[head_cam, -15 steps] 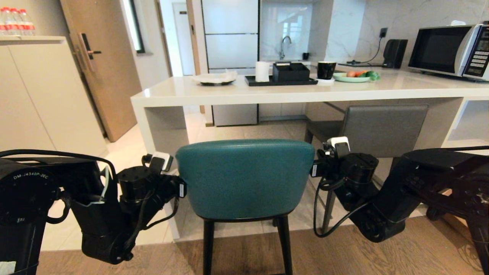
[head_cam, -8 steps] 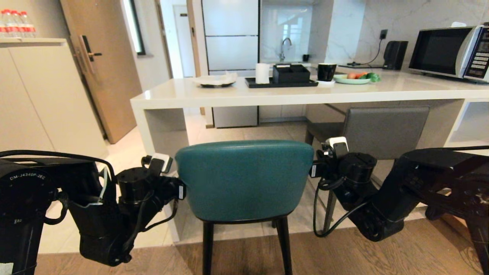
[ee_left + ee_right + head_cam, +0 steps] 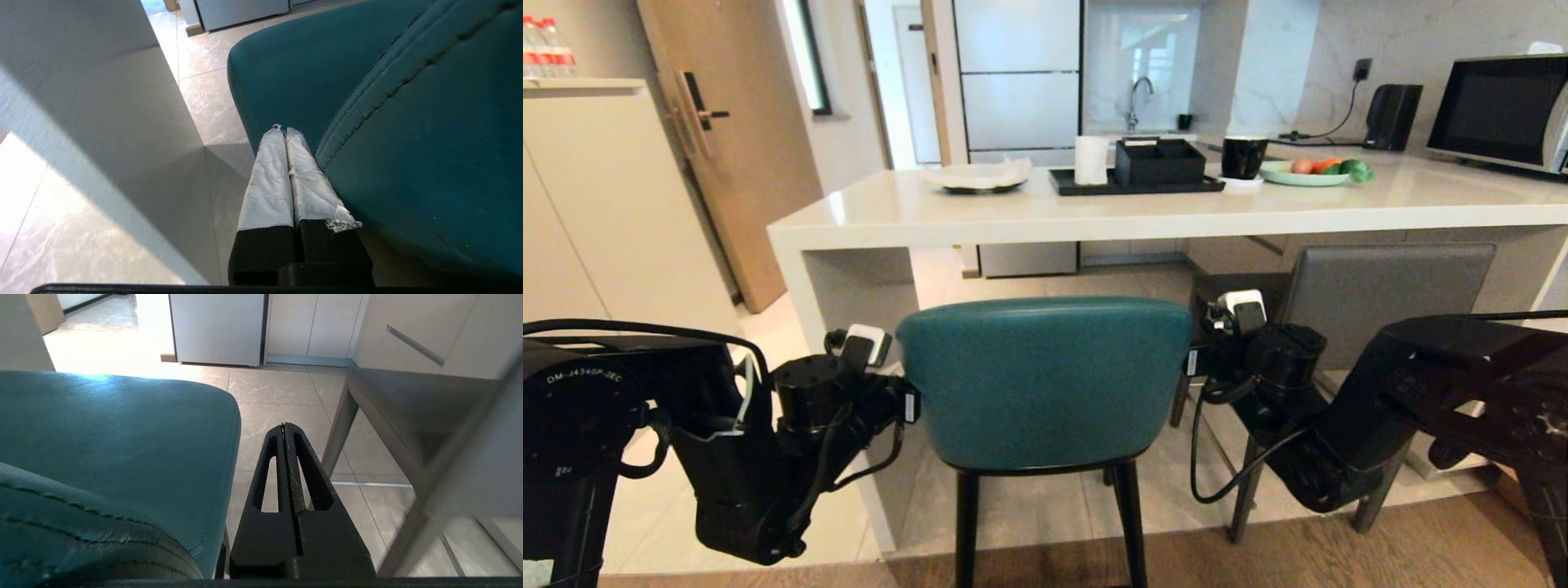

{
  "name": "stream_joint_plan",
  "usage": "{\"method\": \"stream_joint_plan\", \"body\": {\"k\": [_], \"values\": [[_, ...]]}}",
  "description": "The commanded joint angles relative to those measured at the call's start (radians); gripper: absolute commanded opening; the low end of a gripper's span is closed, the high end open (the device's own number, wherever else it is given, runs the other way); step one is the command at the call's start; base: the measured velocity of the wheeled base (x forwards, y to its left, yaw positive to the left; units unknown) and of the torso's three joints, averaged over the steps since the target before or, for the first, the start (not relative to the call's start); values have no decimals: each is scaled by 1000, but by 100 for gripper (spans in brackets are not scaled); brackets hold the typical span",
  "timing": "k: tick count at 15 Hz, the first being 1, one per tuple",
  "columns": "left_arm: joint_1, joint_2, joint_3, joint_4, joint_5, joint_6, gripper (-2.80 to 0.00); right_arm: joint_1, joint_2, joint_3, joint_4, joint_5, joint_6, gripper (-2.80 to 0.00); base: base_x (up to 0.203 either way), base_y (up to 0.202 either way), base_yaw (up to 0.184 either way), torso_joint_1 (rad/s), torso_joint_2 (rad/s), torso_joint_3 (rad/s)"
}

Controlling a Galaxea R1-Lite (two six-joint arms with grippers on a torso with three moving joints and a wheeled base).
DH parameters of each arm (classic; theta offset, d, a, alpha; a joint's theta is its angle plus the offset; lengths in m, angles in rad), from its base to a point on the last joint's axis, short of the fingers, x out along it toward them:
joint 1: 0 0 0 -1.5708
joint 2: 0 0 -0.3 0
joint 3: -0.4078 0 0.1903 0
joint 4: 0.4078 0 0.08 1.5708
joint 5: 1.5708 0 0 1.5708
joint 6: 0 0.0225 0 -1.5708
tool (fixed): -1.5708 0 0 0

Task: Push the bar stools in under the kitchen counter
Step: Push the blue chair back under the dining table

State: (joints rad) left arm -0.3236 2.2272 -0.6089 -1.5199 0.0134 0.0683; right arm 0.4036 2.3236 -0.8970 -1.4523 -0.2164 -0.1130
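Head view: teal stool (image 3: 1045, 380) flanked by both arms, short of the kitchen counter (image 3: 1094, 214).
Left gripper (image 3: 284, 132) and right gripper (image 3: 284, 428), jaws pressed together, hold nothing; an uneven shove could twist it into the grey stool (image 3: 1388, 286).

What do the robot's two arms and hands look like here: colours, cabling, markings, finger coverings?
Both arms are black, with loose black cables and a small white block on each wrist. The left arm carries white lettering. The left hand has fingers wrapped in white tape; the right hand has bare black fingers with slots.
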Motion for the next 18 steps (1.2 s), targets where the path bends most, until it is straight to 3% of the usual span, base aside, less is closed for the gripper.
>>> {"method": "stream_joint_plan", "body": {"k": [1,11,18], "values": [[1,-4,5,-10,-1,1,-280,20,-3,-12,-5,-1,-1,-280,189,0,1,7,2,0],[14,-23,-5,-10,-7,1,-280,37,-11,-30,-6,-9,1,-280,182,0,2,3,4,1],[24,-15,-12,-10,-1,1,-280,38,-3,-51,-6,-12,1,-280,0,0,0,0,0,0]]}}
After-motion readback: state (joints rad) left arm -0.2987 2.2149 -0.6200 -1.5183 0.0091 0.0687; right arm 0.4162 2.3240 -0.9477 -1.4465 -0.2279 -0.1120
